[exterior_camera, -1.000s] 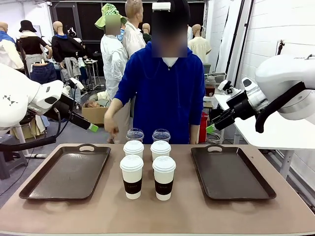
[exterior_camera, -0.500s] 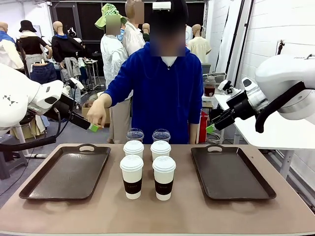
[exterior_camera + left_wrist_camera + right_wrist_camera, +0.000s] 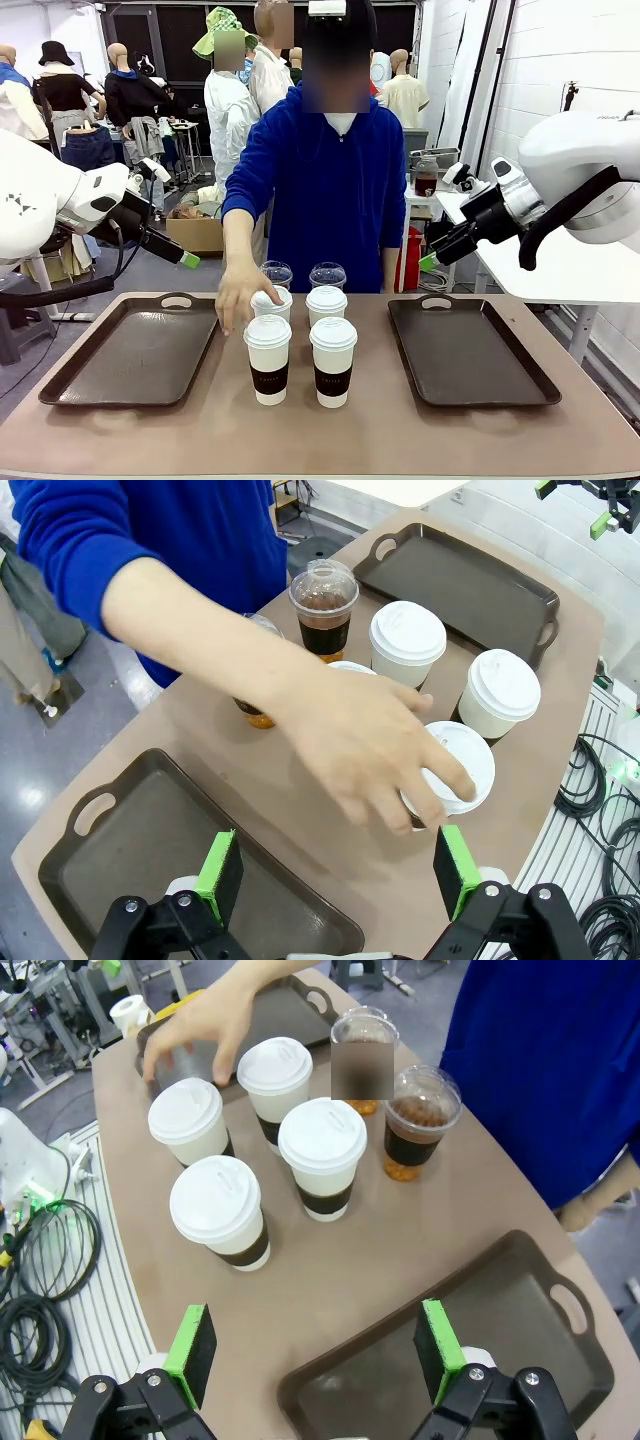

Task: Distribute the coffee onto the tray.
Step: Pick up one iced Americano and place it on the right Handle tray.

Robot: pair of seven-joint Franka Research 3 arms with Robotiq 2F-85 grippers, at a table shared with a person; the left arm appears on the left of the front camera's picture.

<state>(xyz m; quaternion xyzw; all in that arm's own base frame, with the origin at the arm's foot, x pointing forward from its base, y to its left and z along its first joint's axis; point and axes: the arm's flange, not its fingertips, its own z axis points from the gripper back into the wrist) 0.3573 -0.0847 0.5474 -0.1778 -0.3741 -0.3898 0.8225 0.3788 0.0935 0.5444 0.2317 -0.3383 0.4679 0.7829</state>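
Note:
Six coffee cups stand mid-table between two trays. In front are two sleeved paper cups (image 3: 268, 358) (image 3: 333, 360), and behind them two more (image 3: 326, 303). At the back are two clear dome-lidded cups (image 3: 327, 274) (image 3: 323, 600). The person's hand (image 3: 240, 295) reaches down at the left pair of paper cups, its fingertips by the front-left lid (image 3: 455, 770). I cannot tell whether it grips a cup. My left gripper (image 3: 185, 258) (image 3: 337, 872) hangs open above the left tray (image 3: 135, 348). My right gripper (image 3: 428, 262) (image 3: 315, 1350) hangs open above the right tray (image 3: 470, 350).
The person in a blue top (image 3: 330, 190) stands at the far edge, one arm stretched over the table. Both dark trays (image 3: 520, 1300) (image 3: 130, 850) hold nothing. Cables (image 3: 40, 1260) lie on the floor beside the table.
The person's hand has come down from beside my left gripper to the left pair of paper cups. Neither arm has moved and no cup has shifted.

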